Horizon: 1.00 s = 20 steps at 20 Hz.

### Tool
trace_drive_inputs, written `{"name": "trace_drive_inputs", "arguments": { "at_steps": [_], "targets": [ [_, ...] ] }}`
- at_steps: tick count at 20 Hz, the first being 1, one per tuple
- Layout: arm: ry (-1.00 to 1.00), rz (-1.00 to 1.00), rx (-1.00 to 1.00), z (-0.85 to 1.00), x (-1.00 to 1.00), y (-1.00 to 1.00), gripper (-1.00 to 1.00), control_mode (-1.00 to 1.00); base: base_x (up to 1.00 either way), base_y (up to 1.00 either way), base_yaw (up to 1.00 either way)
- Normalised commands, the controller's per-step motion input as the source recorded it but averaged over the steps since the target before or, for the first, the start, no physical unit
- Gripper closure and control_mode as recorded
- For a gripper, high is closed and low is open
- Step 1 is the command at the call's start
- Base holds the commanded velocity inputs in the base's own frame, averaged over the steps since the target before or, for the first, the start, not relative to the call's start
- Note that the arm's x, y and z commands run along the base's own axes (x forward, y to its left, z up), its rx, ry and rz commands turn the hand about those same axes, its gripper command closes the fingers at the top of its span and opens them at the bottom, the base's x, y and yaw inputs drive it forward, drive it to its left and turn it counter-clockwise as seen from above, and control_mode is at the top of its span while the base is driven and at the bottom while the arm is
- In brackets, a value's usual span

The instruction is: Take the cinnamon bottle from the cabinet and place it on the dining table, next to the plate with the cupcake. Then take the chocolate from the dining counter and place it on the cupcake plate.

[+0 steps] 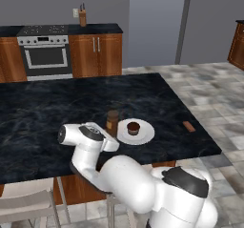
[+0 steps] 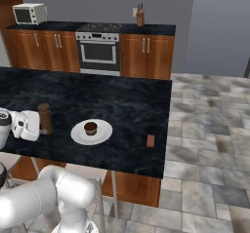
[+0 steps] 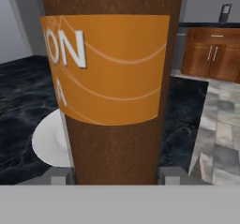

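The cinnamon bottle [image 1: 112, 122] is held upright just above the black dining table [image 1: 43, 112], just left of the white plate [image 1: 145, 136] that carries the cupcake [image 1: 133, 128]. My gripper [image 1: 110, 135] is shut on the bottle's lower part from the near-left side. From the right base, the bottle [image 2: 45, 117] is beside the plate [image 2: 78, 135] and cupcake [image 2: 90, 128], with the gripper [image 2: 40, 127] around it. The hand view has the brown bottle with its orange label [image 3: 112, 78] between the fingertips [image 3: 171, 176], the plate [image 3: 49, 143] behind it. The chocolate [image 1: 189, 126] [image 2: 150, 140] lies near the table's right edge.
A stove [image 1: 45, 53] and wooden cupboards line the back wall, with a knife block [image 1: 82, 17] and a microwave [image 2: 29, 13] on the counter. A pale chair [image 1: 28, 203] stands at the table's near edge. Tiled floor [image 2: 210, 129] spreads to the right.
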Motion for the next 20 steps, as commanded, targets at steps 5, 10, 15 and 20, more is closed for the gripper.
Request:
{"name": "trace_drive_inputs", "arguments": {
  "at_steps": [5,10,15,20],
  "targets": [
    [0.03,0.01,0.0,-0.35,0.16,-0.05,1.0,-1.0,0.0,0.0,0.0],
    [0.01,0.04,0.0,-0.33,0.27,0.02,1.0,-1.0,0.0,0.0,0.0],
    [0.0,0.08,0.0,-0.23,0.27,-0.05,1.0,-1.0,0.0,0.0,0.0],
    [0.0,0.11,0.0,-0.22,0.26,-0.04,1.0,-1.0,0.0,0.0,0.0]
  ]
}}
